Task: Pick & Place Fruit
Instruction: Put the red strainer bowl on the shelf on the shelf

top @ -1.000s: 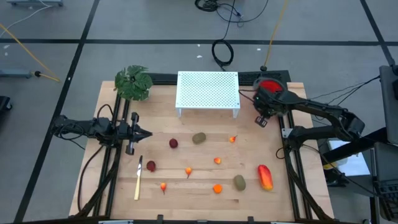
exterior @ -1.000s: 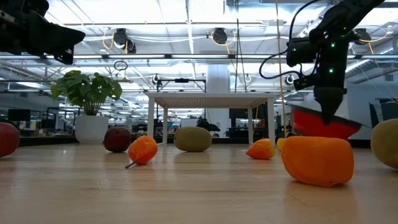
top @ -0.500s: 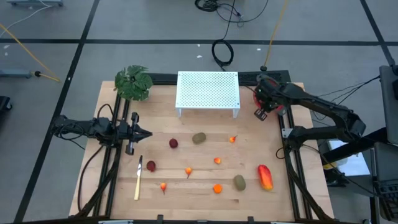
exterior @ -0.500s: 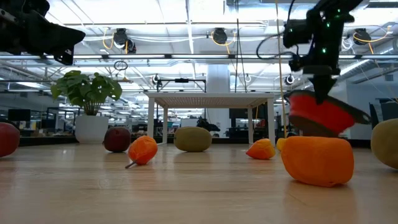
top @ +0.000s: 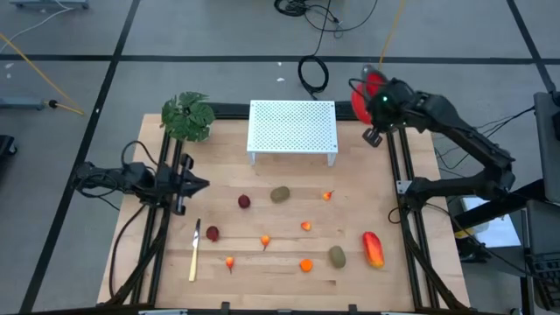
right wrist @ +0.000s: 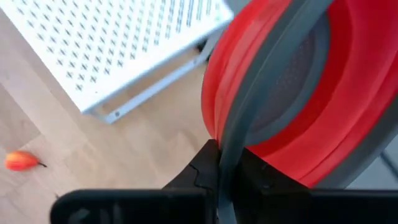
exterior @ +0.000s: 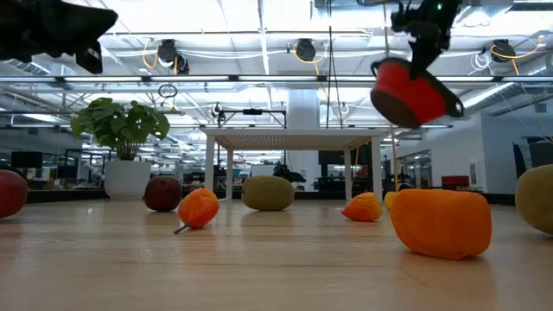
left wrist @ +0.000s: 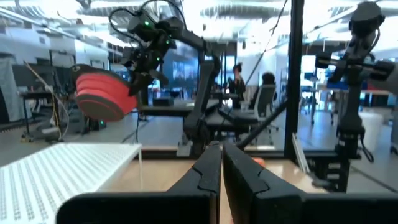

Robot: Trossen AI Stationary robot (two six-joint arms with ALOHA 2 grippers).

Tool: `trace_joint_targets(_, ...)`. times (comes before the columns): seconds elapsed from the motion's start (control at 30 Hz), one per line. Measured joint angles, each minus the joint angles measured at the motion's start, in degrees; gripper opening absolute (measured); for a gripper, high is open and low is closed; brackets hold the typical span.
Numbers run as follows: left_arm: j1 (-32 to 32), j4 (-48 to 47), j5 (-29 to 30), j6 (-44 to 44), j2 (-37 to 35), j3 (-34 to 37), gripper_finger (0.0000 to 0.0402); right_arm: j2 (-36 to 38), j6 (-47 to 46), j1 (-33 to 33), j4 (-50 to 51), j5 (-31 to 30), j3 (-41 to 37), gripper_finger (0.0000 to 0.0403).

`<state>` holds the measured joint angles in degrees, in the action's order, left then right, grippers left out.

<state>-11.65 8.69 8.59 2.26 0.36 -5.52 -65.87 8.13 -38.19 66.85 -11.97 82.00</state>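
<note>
Fruit (top: pixel 280 194) lies untouched mid-worktop while the right gripper (top: pixel 378 98), pinching a red bowl (exterior: pixel 413 92) by its rim, holds it aloft past the far right corner, so setting it down looks next; left gripper (top: pixel 194 185) waits pressed together at the left edge.

In the high view a plant (top: pixel 187 116) stands upper left on the table (top: pixel 394 262), a rack (top: pixel 292 128) upper centre, a bowl (top: pixel 369 92) held above the upper right corner, fruit (top: pixel 280 194) scattered lower centre, a knife (top: pixel 194 255) lower left.

No legible text, label, brand, number or sign appears on any object, on either arm, on the table, or in the room behind.
</note>
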Motion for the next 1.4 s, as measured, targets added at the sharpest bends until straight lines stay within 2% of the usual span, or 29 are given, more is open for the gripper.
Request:
trace_joint_targets(0.13, 0.0, 2.5, 0.0, 0.0, 0.0, 0.0, 0.0019, 0.0, 5.6, 2.8, -0.2, 0.1, 3.1, 0.0010)
trace_joint_targets(0.47, 0.0, 5.1, -0.2, -0.6, 0.0, 0.0, 0.0019, -3.9, 19.2, 12.1, -1.6, -0.3, 3.6, 0.0010)
trace_joint_targets(0.7, 0.0, 6.8, -0.2, -1.5, 0.0, 0.0, 0.0019, -7.8, 31.9, 17.7, -3.2, -7.2, 3.6, 0.0010)
trace_joint_targets(0.83, 0.0, 8.8, 0.1, -0.8, 0.0, 0.0, 0.0019, -9.6, 37.4, 20.3, -5.1, -8.5, 3.6, 0.0010)
trace_joint_targets(1.13, 0.0, 11.2, 11.9, -1.3, 1.8, 0.0, 0.0019, -11.6, 45.9, 25.0, -11.1, -9.0, 3.5, 0.0010)
trace_joint_targets(1.3, 0.0, 15.8, 15.5, -1.2, 8.5, -2.0, 0.0019, -11.7, 48.7, 26.6, -13.1, -9.0, 3.5, 0.0010)
trace_joint_targets(1.4, 0.0, 15.9, 18.1, -1.3, 14.7, -5.7, 0.0019, -12.1, 48.8, 27.1, -13.8, -9.0, 3.5, 0.0010)
